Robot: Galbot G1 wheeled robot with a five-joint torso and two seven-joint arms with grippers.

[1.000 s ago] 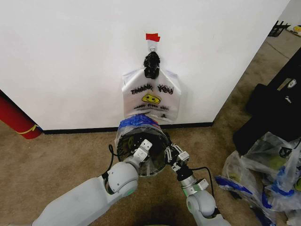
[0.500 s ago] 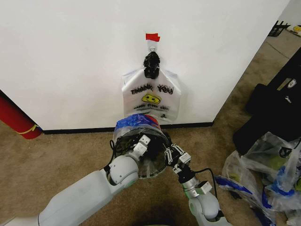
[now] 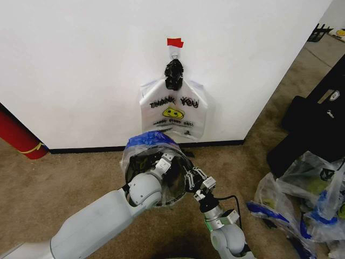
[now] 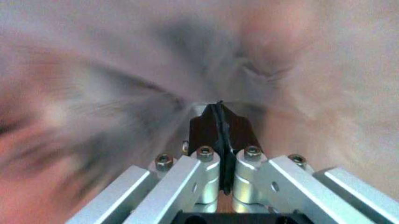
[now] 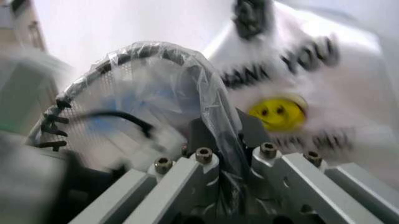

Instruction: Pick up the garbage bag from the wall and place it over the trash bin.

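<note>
Trash bin (image 3: pixel 141 167) tipped further, mouth toward robot; garbage bag (image 3: pixel 148 141) over rim.

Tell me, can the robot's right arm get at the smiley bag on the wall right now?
Probably not yet. The right gripper is shut on the garbage bag over the trash bin, so it is busy, though the smiley bag hangs close behind with nothing else between.

Your arms were pale grey; left tool (image 3: pixel 165 163) and right tool (image 3: pixel 195 179) showed silver links, hex screws, black cable.
</note>
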